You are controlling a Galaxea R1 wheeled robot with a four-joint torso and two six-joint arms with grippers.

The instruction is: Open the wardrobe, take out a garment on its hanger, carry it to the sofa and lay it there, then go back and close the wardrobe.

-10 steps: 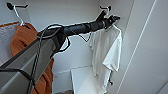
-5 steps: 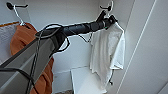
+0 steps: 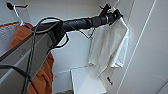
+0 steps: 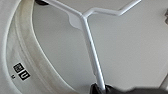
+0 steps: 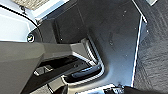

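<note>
My left arm reaches up into the open wardrobe [image 3: 152,50], left gripper [image 3: 108,12] up by the top of the white garment [image 3: 110,45]. The left wrist view shows dark fingertips [image 4: 100,88] pinched on the thin white hanger [image 4: 91,50] at its stem, so I read the claw as narrow and holding the hanger. The shirt's collar [image 4: 25,50] sits just beside that stem, with a label tag [image 4: 21,71] on the inside.

Risks from here: the stem is slim and smooth, so it could slip or twist in the pinch if I swing the arm. The cloth is limp and could slide off one hanger shoulder if the hanger tilts. I can't see whether the hook is free of the rail, so pulling away could snag it. The rust-orange garment [image 3: 45,75] hangs well apart on the left, low risk of catching.

The garment hangs directly below the claw, draped near the right wardrobe wall, above a white shelf [image 3: 87,80]. Right gripper: the right wrist view shows robot body and dark floor [image 5: 155,50]; I can't tell its state.
</note>
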